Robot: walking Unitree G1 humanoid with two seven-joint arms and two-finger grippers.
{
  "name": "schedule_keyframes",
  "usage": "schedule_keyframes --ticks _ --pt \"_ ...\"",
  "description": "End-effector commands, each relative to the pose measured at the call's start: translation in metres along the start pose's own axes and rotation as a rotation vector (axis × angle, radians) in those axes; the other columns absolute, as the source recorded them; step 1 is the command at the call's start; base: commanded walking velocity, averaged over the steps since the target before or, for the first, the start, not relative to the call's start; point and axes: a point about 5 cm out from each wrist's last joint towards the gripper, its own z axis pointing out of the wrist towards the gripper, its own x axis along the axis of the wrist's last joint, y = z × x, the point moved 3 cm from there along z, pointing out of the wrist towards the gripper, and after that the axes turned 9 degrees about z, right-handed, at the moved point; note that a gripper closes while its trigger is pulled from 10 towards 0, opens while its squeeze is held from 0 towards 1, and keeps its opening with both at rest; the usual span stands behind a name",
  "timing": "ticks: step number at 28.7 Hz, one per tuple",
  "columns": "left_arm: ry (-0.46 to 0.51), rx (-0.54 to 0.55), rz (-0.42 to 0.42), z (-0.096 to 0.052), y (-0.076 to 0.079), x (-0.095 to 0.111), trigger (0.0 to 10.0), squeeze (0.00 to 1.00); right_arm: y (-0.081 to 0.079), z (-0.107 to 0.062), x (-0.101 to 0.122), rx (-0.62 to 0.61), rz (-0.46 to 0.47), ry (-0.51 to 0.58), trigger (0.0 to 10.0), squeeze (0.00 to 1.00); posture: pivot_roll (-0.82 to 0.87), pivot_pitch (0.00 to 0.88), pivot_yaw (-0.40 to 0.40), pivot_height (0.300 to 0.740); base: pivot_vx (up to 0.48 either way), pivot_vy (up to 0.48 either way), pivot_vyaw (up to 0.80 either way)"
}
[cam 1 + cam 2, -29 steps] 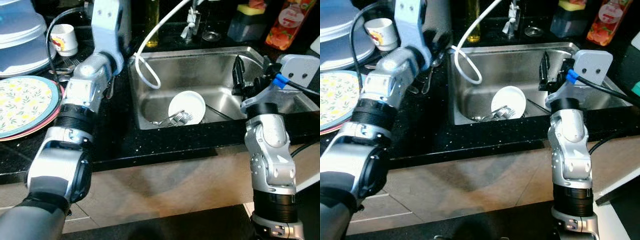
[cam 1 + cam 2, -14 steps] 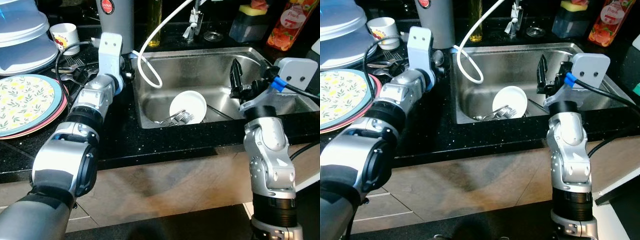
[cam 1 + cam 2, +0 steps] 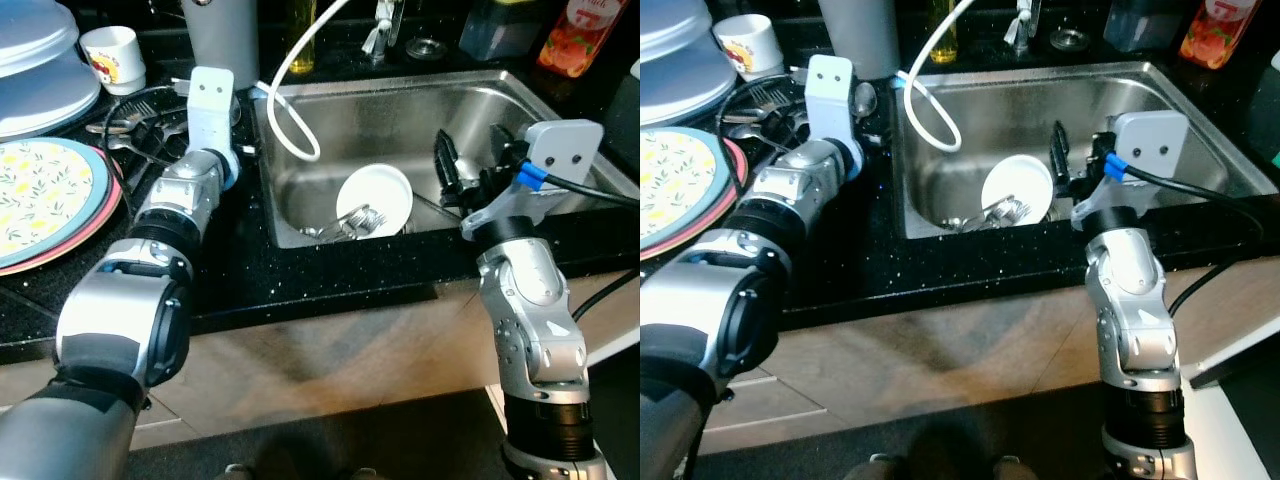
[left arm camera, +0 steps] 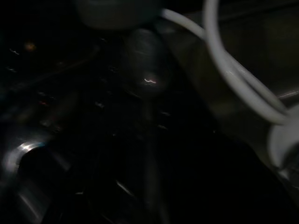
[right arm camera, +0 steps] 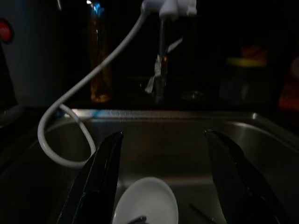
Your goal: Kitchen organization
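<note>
A brushed stainless-steel sink basin [image 3: 400, 130] is sunk into a glossy black speckled stone counter [image 3: 300, 275], and at its floor, toward six o'clock, a round white ceramic bowl [image 3: 375, 198] leans on its side with a tangle of shiny metal forks [image 3: 350, 225] lying against its lower rim. A smooth white flexible hose [image 3: 290, 90] curves in a loop over the basin's nine o'clock wall. The right gripper [image 5: 163, 186] hangs over the basin at three o'clock of the bowl, its two long matte black fingers [image 5: 100, 172] spread wide apart and holding nothing, the bowl lying below the gap between them. The left gripper [image 3: 205, 130] reaches onto the counter at nine o'clock of the sink, beside a heap of loose metal cutlery [image 3: 135, 125]; the silver wrist covers its fingers, so whether they are apart or together cannot be told, and its wrist view is dark and blurred, with a dull rounded spoon bowl [image 4: 148, 77] and the pale hose discernible. At the far nine o'clock edge lies a flat round plate with a yellow-and-green leaf print [image 3: 40, 200], cut off by the frame, with a small white printed cup [image 3: 112, 58] at eleven o'clock
</note>
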Motion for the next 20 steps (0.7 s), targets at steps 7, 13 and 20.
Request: schedule_keyframes --ticks 7,13,20 --pt "0.013 0.013 -0.004 -0.003 -0.017 -0.003 10.0 0.00 -0.007 0.003 0.011 0.016 0.044 0.040 10.0 0.00 0.09 0.323 0.025 0.740 0.000 0.000 0.00" --pt "-0.080 -0.141 -0.164 -0.004 -0.002 -0.011 0.0 0.00 -0.007 0.005 0.015 0.024 0.029 0.050 10.0 0.00 0.09 0.316 0.035 0.740 0.000 0.000 0.00" --pt "-0.127 -0.255 -0.146 -0.010 -0.002 -0.015 0.0 0.00 -0.001 0.002 0.018 0.004 0.019 0.054 10.0 0.00 0.08 0.294 0.040 0.740 0.000 0.000 0.00"
